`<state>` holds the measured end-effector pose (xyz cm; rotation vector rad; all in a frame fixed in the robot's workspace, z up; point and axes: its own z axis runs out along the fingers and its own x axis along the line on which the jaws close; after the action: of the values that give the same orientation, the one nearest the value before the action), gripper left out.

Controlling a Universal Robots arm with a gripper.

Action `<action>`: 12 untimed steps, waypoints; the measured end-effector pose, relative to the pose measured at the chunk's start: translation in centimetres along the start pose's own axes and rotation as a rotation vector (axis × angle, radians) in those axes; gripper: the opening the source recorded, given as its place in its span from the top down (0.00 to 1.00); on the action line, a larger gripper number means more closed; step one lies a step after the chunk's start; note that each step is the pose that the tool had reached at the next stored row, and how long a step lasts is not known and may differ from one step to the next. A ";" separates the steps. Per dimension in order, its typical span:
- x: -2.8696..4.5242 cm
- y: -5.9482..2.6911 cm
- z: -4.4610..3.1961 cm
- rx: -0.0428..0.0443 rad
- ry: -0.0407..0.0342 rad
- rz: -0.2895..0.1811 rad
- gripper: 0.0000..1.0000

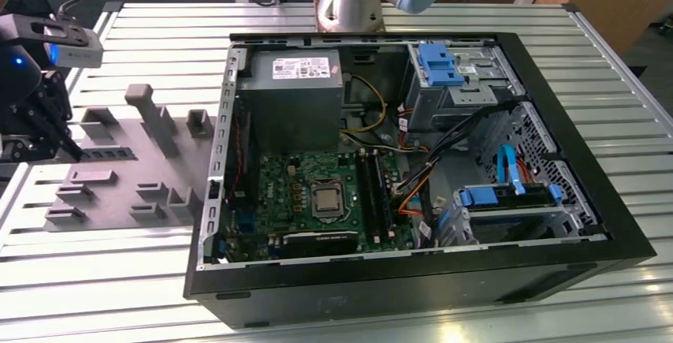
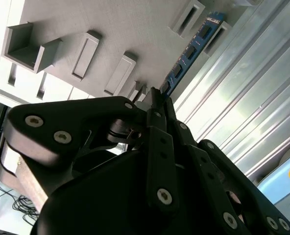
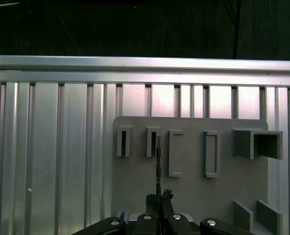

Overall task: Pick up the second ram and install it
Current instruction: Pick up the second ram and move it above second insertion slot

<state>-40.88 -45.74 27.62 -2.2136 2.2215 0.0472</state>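
My gripper [image 2: 155, 96] is clamped on one end of the ram stick [image 2: 189, 55], edge-on over the grey holder [image 2: 110, 24], probably to stop it twisting.

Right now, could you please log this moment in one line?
tool shut on second ram | held over grey fixture | not yet in computer case

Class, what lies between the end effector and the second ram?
Nothing: in the second wrist view, the end effector clamps the second ram directly at its end.
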 end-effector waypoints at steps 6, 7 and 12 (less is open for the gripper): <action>0.00 0.00 -0.14 0.0000 0.0000 0.000 0.86; 0.00 0.00 -0.16 0.0000 -0.0001 0.000 0.86; -0.01 0.01 -0.45 0.0000 0.0000 0.000 0.86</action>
<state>-40.88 -45.74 28.07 -2.2136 2.2215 0.0473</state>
